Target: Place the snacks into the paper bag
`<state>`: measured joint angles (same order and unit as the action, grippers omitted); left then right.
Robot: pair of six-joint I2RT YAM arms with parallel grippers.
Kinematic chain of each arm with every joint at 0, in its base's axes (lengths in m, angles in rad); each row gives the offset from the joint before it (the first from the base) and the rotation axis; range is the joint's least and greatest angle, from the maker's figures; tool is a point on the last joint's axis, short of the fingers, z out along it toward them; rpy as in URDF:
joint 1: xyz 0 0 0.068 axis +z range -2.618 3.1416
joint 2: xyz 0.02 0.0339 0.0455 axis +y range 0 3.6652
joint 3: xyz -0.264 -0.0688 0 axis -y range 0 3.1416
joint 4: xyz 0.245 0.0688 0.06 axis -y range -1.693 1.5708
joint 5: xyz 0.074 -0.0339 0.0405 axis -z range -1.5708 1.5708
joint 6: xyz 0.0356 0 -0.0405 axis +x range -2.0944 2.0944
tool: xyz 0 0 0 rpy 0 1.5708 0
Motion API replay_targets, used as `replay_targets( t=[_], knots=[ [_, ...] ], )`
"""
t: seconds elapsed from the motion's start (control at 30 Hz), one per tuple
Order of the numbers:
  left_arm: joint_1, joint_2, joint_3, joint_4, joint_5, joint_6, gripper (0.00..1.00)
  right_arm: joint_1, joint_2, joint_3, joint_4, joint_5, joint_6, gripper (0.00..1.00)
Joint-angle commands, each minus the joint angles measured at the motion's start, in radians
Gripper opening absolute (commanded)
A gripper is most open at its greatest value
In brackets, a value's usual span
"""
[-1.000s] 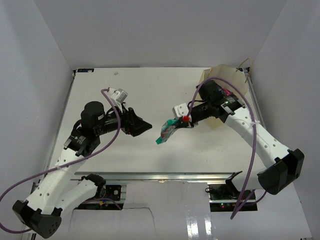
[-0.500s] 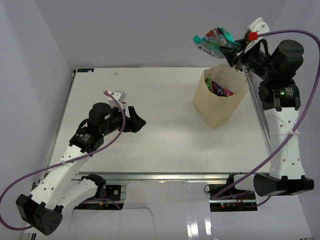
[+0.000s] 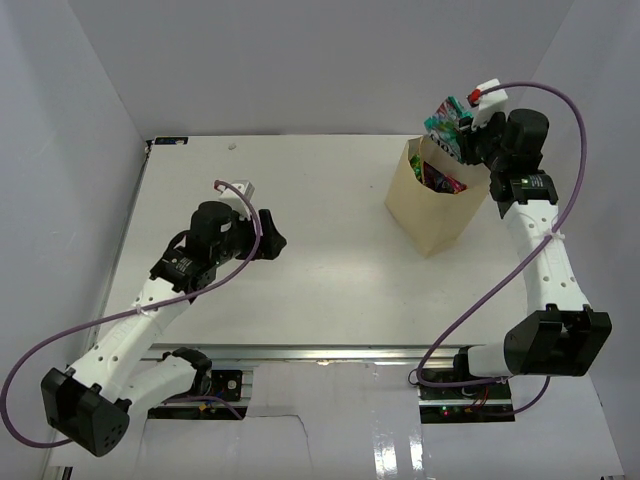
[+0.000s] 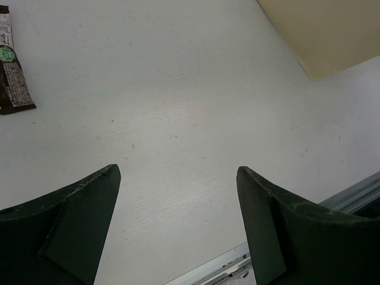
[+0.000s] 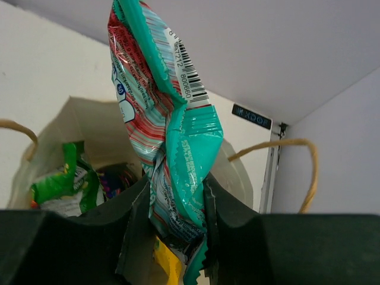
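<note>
Teal packet (image 5: 160, 107) sits pinched in right end effector (image 5: 176, 205).

I see bright, even white light; soft shadows on the table (image 3: 330, 290); glare on the teal packet (image 5: 172, 136).

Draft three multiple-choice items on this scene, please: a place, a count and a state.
1. Where is the teal-and-red packet?
A. flat on the table
B. above the open paper bag
C. under the left arm
2. How many twine handles show in the right wrist view?
A. none
B. two
C. four
3. How does the left pincer stand?
A. open and empty
B. shut on a packet
C. shut on the bag
Answers: B, the right pincer grips it over the bag's mouth; B, one loop shows at each side; A, nothing sits between its open jaws.
</note>
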<state>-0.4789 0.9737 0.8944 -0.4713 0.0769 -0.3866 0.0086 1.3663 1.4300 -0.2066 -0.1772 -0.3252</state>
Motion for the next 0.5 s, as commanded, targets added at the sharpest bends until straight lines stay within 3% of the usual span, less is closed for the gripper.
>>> replay_targets(
  t=[0.0,0.23,0.27,0.33,0.37,0.47],
  knots=[
    [0.008,0.017,0.006,-0.003,-0.034,0.022,0.89,0.004,-0.042,-0.045,0.136,0.064,-0.077,0.14],
    [0.042,0.100,0.006,0.023,-0.058,0.032,0.90,0.004,-0.076,-0.141,0.156,0.051,-0.144,0.21],
    [0.052,0.112,0.009,0.031,-0.061,0.032,0.90,0.004,-0.076,-0.147,0.148,0.048,-0.161,0.29],
    [0.089,0.157,0.027,0.037,-0.062,0.032,0.90,0.002,-0.081,-0.151,0.124,0.019,-0.172,0.36],
    [0.104,0.174,0.049,0.039,-0.052,0.028,0.90,0.004,-0.093,-0.151,0.101,0.004,-0.178,0.51],
    [0.146,0.239,0.086,0.043,-0.039,0.020,0.90,0.002,-0.146,-0.152,0.070,-0.089,-0.170,0.73]
  ],
)
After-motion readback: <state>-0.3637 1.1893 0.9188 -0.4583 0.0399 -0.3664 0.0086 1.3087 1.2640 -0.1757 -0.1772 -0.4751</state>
